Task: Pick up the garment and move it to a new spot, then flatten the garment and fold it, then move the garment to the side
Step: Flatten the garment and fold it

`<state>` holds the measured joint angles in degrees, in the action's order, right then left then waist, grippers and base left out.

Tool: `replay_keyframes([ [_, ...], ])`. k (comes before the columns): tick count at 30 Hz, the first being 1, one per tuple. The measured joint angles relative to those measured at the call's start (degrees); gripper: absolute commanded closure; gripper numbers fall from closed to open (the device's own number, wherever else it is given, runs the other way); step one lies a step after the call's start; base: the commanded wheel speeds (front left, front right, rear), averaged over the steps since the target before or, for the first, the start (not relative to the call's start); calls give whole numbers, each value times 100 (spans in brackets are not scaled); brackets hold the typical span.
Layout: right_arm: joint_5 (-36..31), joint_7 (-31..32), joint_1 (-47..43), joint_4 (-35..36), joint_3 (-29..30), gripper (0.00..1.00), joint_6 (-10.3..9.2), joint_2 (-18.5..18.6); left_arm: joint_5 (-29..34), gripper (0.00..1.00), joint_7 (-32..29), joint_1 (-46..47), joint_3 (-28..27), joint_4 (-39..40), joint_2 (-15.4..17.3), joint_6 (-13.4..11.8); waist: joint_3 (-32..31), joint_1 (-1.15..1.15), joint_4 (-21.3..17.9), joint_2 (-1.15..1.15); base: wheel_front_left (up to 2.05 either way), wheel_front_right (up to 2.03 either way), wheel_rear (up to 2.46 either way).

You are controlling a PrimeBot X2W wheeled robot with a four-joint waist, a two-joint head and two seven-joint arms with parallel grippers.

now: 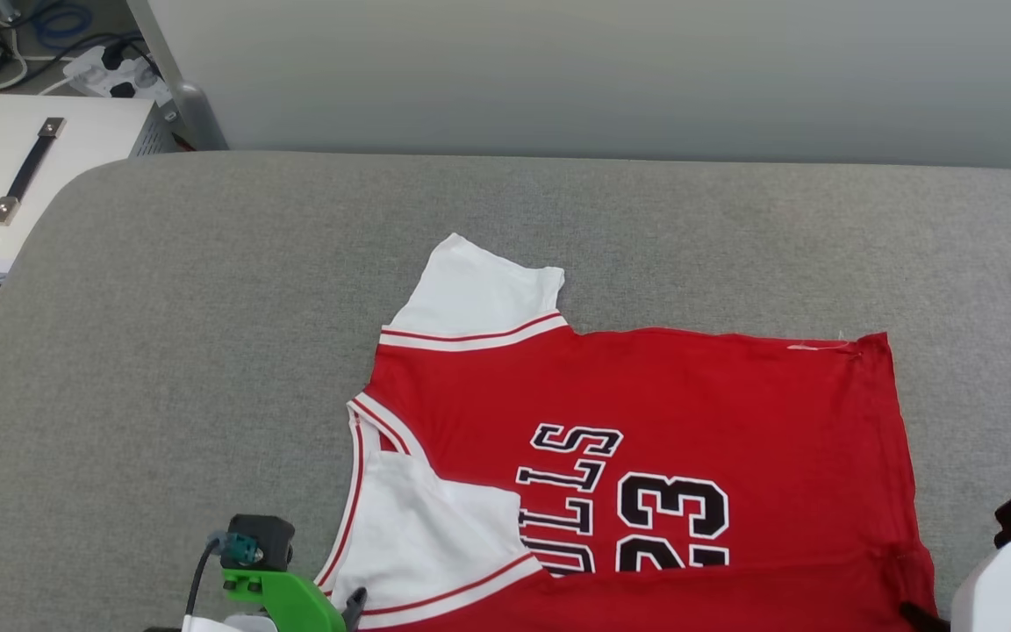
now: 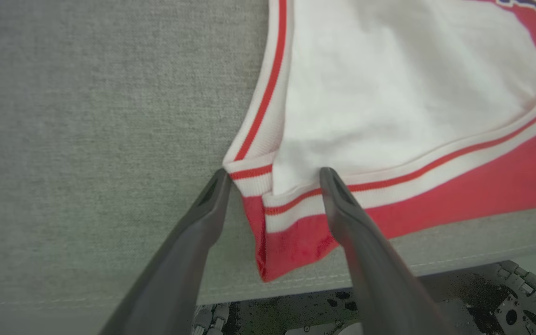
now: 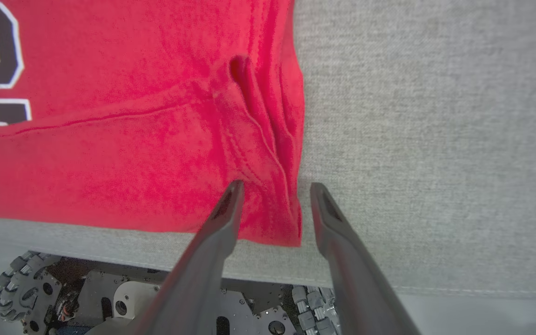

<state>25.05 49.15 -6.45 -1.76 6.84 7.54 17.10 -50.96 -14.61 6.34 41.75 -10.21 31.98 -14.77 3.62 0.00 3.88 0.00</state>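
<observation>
The garment [image 1: 646, 395], a red jersey of thin fabric with white sleeves, red-and-white striped trim and black white-outlined "BULLS 23" lettering, lies spread on the grey fabric-covered worktop [image 1: 207, 307]. It is close to the near edge, with its collar toward the robot's left and its hem toward the right. One white sleeve sticks out flat toward the far side. The other is folded in over the chest and touches the lettering. A red strip along the near edge lies folded over the lower part of the letters and numerals.

The left hand [image 2: 272, 174] is released. Its two long dark fingers are spread apart, one on either side of the striped corner of the folded sleeve, and the tips rest at the fabric without pinching it. The right hand [image 3: 275, 186] is also released, its fingers parted around the wrinkled red hem corner.

Off the worktop's far left corner stands a white box with a black strap handle [image 1: 32, 175]. Its lid is closed, so its contents cannot be seen. Behind it a white power strip [image 1: 111, 75] lies among cables.
</observation>
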Motion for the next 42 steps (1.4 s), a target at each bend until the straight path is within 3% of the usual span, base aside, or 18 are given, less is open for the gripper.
replay_keyframes([
  [4,99,-434,56,234,-87,0,0,113,226,0,354,123,-112,105,25,-10,-173,0,1,0,0,0,0],
  [14,37,-2510,230,835,-313,0,0,192,732,0,1896,348,-566,656,25,-120,-584,0,-40,0,0,0,0],
  [19,-186,-3444,197,1015,-439,0,0,51,945,0,2681,310,-711,773,-54,-112,-666,0,-91,0,0,0,0],
  [23,-336,-4184,96,1060,-442,0,-1,-182,1120,0,2898,152,-902,839,-263,-81,-652,0,-115,0,0,0,0],
  [30,-542,-5252,3,982,-303,0,0,-516,1891,0,2927,-235,-1524,1035,-793,282,-596,0,-119,0,0,0,0],
  [42,-681,-5581,126,714,-465,0,0,-634,2691,0,2928,-329,-2324,730,-1410,1067,-210,0,-243,0,0,0,0],
])
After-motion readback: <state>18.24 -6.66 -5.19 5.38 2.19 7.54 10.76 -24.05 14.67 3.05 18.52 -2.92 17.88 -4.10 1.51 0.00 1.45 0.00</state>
